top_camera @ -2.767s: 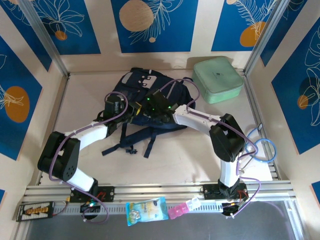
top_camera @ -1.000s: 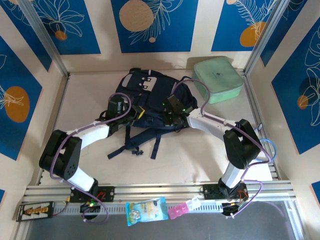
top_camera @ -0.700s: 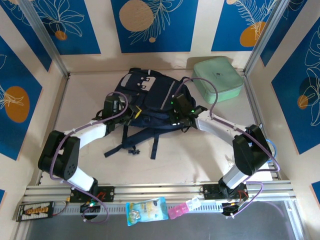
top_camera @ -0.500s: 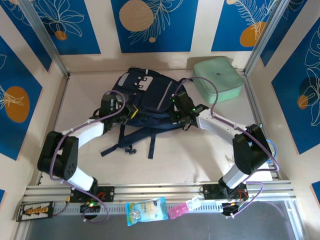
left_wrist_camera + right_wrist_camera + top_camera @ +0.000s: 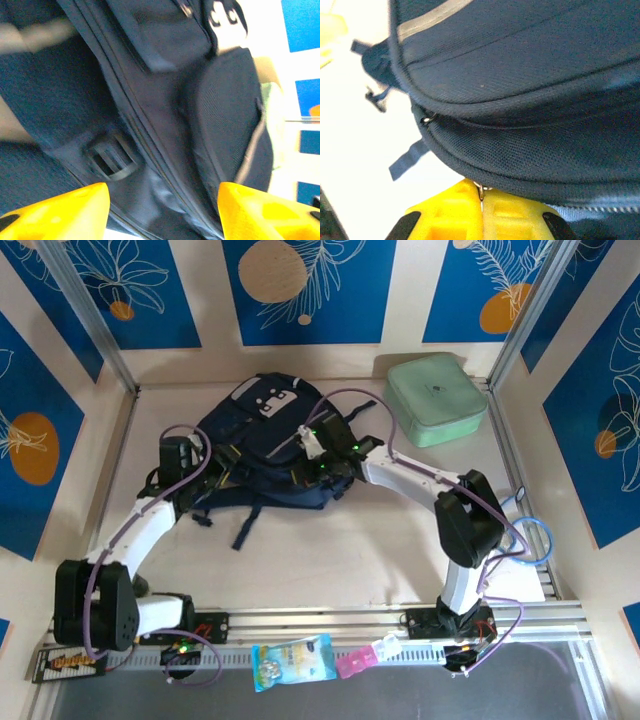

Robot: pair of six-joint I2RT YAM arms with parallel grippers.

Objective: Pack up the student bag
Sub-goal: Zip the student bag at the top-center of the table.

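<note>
Top external view: we saw the student bag point(image 5: 258, 435), a dark navy backpack, lying flat on the pale table point(image 5: 350, 550) toward its far side, left of centre. Its light grey patch point(image 5: 277, 400) pointed at the back wall and its loose straps point(image 5: 243, 530) trailed toward the arms. A mint green square zip case point(image 5: 435, 400) sat in the far right corner, apart from the bag. The left gripper point(image 5: 222, 468) reached in at the bag's left edge and the right gripper point(image 5: 312, 472) at its near right edge, both low against the fabric.

In the left wrist view, we found the left gripper point(image 5: 162, 215) spread wide. Its two yellow fingers point(image 5: 55, 210) stood at opposite bottom corners, holding nothing, with navy fabric and a zip line beyond them. A black plastic buckle point(image 5: 111, 161) lay on the bag just past the left finger.

In the right wrist view, the right gripper point(image 5: 482, 202) was pressed closed, its yellow fingers point(image 5: 445, 210) meeting around a small metal zip pull point(image 5: 480, 190) at the bag's lower seam. A thin pale stripe point(image 5: 432, 15) ran across the top, and a strap end point(image 5: 406, 159) hung over the bright table.
</note>
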